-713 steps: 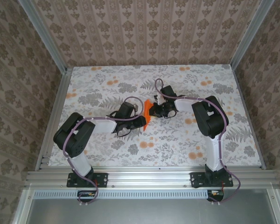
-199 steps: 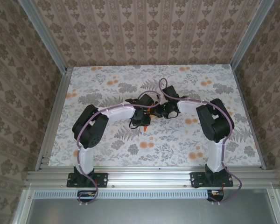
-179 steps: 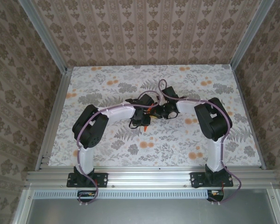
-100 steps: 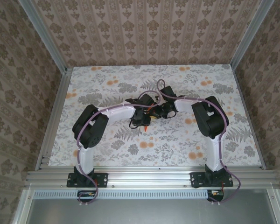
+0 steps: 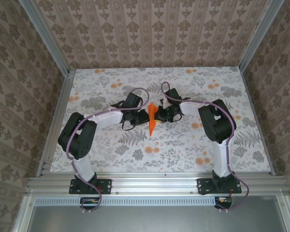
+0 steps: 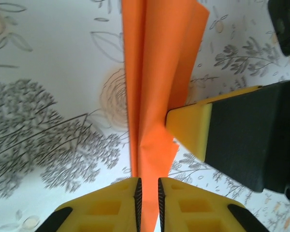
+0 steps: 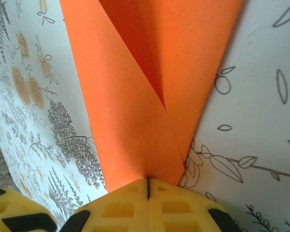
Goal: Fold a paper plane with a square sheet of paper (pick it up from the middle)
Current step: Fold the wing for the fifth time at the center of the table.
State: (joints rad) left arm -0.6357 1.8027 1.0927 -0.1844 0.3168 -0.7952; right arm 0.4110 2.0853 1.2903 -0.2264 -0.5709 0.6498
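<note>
The paper plane (image 5: 152, 121) is bright orange paper folded into a slim dart, standing on edge at the table's middle with its point toward the near side. My right gripper (image 5: 161, 114) holds it from the right. In the right wrist view the jaws (image 7: 148, 180) are pressed tight on the folded layers (image 7: 135, 96). My left gripper (image 5: 139, 116) is on the paper's left. In the left wrist view the orange strip (image 6: 154, 72) runs down between its pads (image 6: 148, 181), which stand a narrow gap apart. The right gripper's yellow finger (image 6: 191, 128) touches the paper there.
The table (image 5: 106, 145) is covered in a white cloth printed with grey leaves and pale-orange flower blotches (image 5: 152, 150). Patterned walls and aluminium rails (image 5: 58, 121) close in the table on three sides. Both arms reach in toward the middle.
The left arm has pulled back to the left, off the top of the paper. The folded orange dart, mostly covered before, now shows at full length between the two grippers.
</note>
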